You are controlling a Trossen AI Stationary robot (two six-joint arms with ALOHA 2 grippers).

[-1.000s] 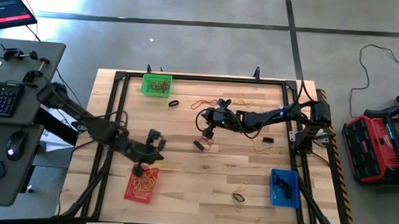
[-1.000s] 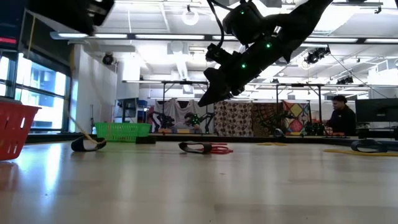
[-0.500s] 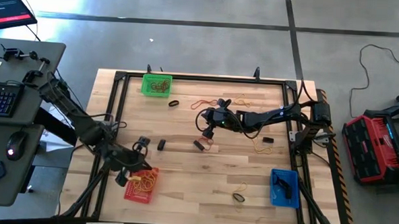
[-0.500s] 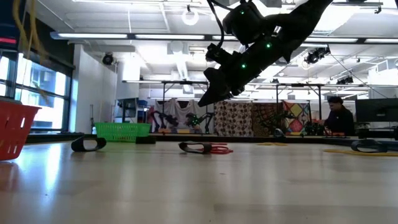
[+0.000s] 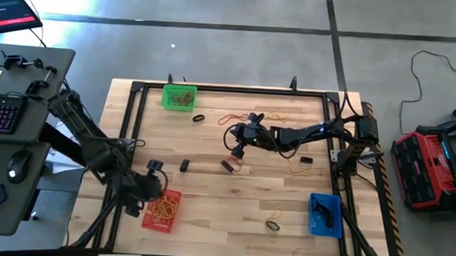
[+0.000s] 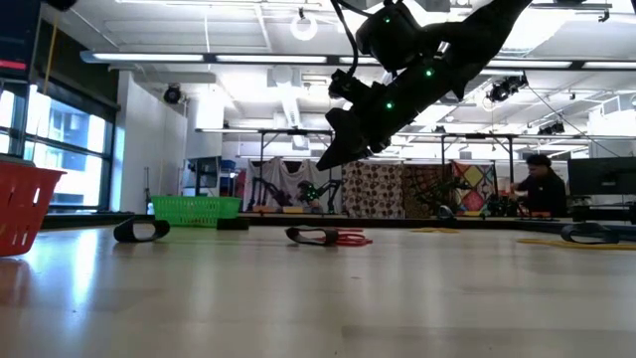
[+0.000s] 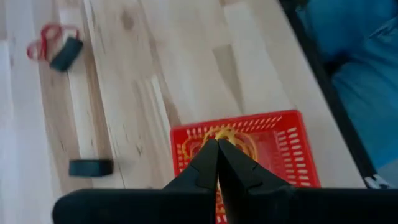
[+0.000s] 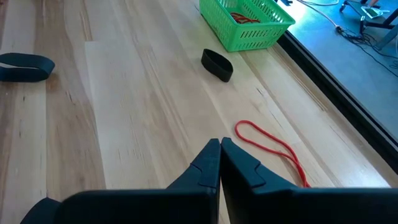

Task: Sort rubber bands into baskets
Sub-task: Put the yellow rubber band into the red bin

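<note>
Left tool [image 5: 155, 165] pinched fully together, a thin yellow band hanging from it, above the worktop [image 5: 209, 212] at the red basket [image 5: 163, 210]; that basket sits near the front-left edge with yellowish bands [image 7: 225, 138] inside; right tool [image 5: 235, 153] also closed but empty, hanging mid-worktop over a black band [image 5: 227, 165]; green basket [image 5: 178, 96] back left, red bands inside; blue basket [image 5: 325, 215] front right; loose bands scattered: black [image 5: 198, 118] just beside green basket, red loop [image 8: 270, 148] near it, black [image 5: 185, 165] left of centre.
</note>
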